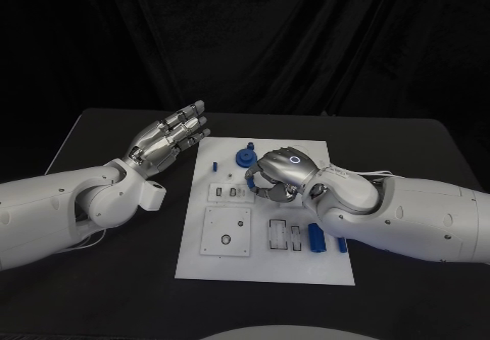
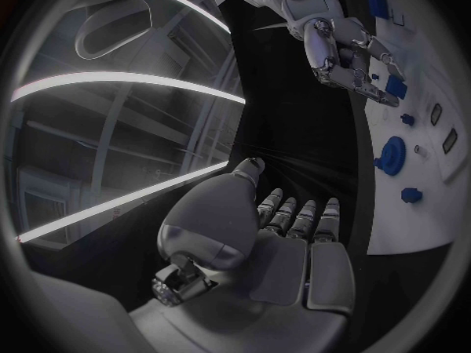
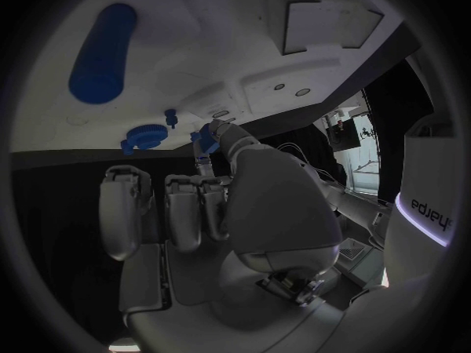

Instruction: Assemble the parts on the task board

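The black table (image 1: pixel 408 142) is carrying the white task board (image 1: pixel 306 269) at its middle. The left hand (image 1: pixel 168 138) is hovering beside the board's left edge, fingers straight, close together and holding nothing. The right hand (image 1: pixel 277 173) is sitting over the board's upper middle, fingers curled, pinching a small blue part (image 3: pixel 208 139). A blue gear (image 1: pixel 246 156) is lying just beside it; a blue cylinder (image 1: pixel 316 239) is lying near the board's lower right.

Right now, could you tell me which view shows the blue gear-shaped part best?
The left wrist view: the blue gear-shaped part lies unobstructed on the task board. In the head view the right hand is right beside it; the right wrist view shows it small.
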